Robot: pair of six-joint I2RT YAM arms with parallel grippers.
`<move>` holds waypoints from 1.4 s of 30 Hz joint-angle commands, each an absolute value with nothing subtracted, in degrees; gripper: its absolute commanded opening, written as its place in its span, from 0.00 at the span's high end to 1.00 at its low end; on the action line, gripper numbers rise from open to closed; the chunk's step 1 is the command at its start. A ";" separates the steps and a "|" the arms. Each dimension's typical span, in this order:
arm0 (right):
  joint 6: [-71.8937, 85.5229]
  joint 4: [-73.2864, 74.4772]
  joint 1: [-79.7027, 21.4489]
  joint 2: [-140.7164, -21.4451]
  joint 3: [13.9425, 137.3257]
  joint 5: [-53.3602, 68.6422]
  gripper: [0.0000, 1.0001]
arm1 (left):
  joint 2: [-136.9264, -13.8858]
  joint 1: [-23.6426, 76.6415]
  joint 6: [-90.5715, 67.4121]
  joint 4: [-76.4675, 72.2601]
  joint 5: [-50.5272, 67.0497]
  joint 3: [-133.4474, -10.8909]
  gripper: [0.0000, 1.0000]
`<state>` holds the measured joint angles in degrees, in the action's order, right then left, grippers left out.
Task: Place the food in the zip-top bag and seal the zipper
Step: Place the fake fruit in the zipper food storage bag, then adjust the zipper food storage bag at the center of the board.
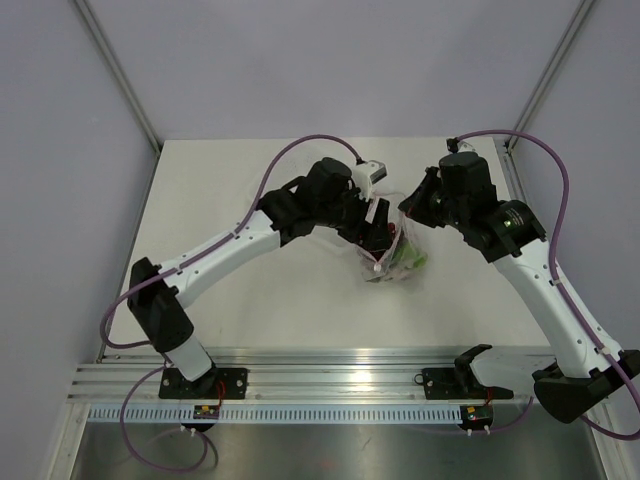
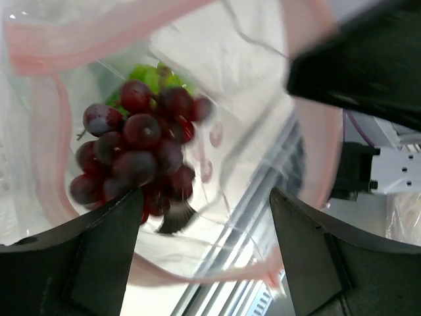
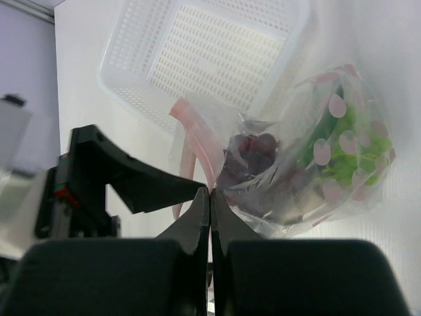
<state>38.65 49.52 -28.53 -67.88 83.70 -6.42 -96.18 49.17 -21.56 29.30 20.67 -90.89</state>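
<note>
Left gripper (image 2: 205, 197) fingers spread wide w/ nothing between them. The grape bunch (image 2: 135, 155) sits just past them inside the zip-top bag (image 2: 223, 59), lettuce (image 2: 154, 76) behind it. Right gripper (image 3: 210, 195) closed tight, tips pinching the bag's pink zipper (image 3: 191, 131) — white tray (image 3: 197, 52) just beyond, on the table (image 1: 250, 300).

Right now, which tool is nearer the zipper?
Right. The right tool is shut on the zipper at the bag's mouth, touching it. The left tool hangs open over the mouth, above the grapes, gripping nothing.
</note>
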 commanded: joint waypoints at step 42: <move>28.57 56.85 -28.56 -68.56 100.01 -17.58 1.00 | -89.04 46.58 -29.96 25.23 29.35 -99.76 1.00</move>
